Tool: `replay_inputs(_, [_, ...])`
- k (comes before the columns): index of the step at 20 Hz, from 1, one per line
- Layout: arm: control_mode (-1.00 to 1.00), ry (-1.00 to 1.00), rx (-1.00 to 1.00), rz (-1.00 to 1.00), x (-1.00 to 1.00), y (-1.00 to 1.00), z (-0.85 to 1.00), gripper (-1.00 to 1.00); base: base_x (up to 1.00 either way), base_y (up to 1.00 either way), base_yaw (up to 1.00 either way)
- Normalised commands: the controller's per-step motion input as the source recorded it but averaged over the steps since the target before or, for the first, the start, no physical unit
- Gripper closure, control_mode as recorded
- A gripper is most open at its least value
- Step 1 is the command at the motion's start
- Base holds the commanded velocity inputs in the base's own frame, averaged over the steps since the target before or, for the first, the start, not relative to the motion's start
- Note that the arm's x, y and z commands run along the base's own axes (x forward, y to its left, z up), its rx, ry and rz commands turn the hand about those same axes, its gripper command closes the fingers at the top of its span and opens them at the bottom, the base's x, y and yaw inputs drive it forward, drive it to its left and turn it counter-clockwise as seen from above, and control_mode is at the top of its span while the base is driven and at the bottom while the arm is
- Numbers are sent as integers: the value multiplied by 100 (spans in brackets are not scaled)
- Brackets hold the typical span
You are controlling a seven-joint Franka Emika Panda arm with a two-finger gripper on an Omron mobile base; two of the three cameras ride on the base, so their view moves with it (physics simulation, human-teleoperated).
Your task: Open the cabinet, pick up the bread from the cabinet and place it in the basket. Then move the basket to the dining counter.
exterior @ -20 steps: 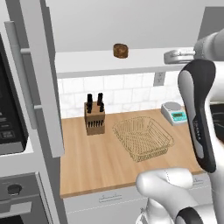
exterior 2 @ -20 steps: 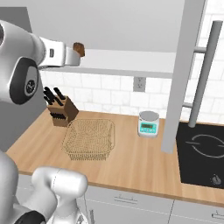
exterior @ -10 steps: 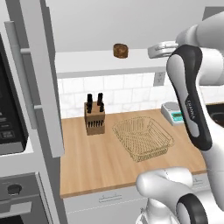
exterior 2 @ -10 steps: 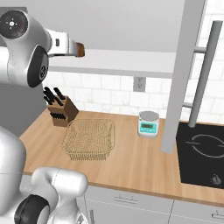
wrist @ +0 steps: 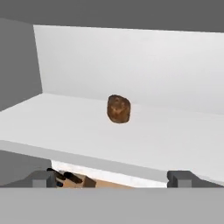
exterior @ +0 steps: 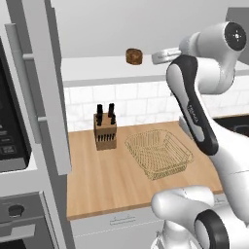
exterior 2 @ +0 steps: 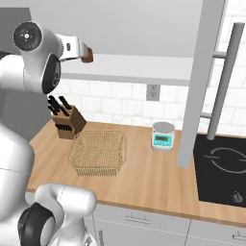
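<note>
The cabinet [exterior: 44,87] is found open, its doors swung wide to either side. On its white shelf [wrist: 87,127] a single item is stored: the bread [wrist: 118,109], a small rounded dark-brown bun with a mottled, darker crust, set apart from the back wall. The basket [exterior 2: 98,152], of golden-tan wire mesh with flared sides, is seen on the wooden counter [exterior: 112,180] below with nothing inside it, near a knife block [exterior: 105,131] holding dark-handled knives. A small kitchen scale [exterior 2: 163,136] is noted further along. The gripper [wrist: 112,178] is held level with the shelf edge, short of the bread, jaws spread fully wide and grasping nothing.
</note>
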Motion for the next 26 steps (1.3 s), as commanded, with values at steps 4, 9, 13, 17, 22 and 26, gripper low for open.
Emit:
replay_inputs(4, [-100,3,0,1,60,0,-3,-100,0,0,0])
replay_inputs(9, [-100,7,0,0,65,10,-12,-100,0,0,0])
replay_inputs(13, [-100,4,0,0,73,14,-3,-100,0,0,0])
replay_inputs(17, [-100,5,0,2,69,20,-4,-100,0,0,0])
replay_inputs(22, [-100,8,0,3,63,4,-9,-100,0,0,0])
replay_inputs(26, [-100,4,0,0,58,0,0,-100,0,0,0])
